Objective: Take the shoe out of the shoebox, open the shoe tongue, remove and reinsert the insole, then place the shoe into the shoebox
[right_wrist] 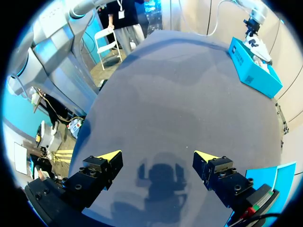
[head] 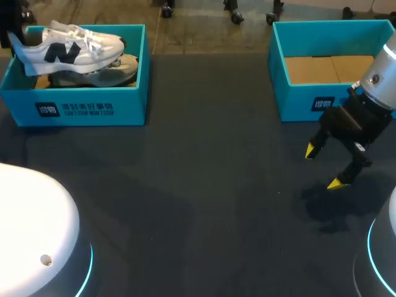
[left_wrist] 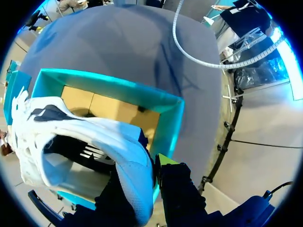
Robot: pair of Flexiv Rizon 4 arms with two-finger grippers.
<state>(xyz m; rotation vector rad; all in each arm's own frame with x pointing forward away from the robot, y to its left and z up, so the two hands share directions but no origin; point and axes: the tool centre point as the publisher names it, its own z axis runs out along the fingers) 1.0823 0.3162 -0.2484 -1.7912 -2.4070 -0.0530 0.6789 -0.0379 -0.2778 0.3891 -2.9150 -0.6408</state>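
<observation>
A white sneaker (head: 74,44) with a navy emblem hangs tilted over the left teal shoebox (head: 80,108), its sole above the rim. In the left wrist view my left gripper (left_wrist: 142,177) is shut on the sneaker's (left_wrist: 90,137) heel collar, with the shoebox (left_wrist: 168,106) and its cardboard floor below. A second shoe (head: 120,68) lies inside that box. My right gripper (head: 323,167) hovers open over the dark table in front of the right box, nothing between its yellow fingertips (right_wrist: 110,156). From the right wrist view the left shoebox (right_wrist: 253,71) lies far ahead across the table.
A second teal shoebox (head: 297,102) stands at the back right with only a cardboard floor showing. The dark table (head: 198,185) stretches between the two boxes. White rounded arm bases sit at the front left (head: 31,235) and front right corner.
</observation>
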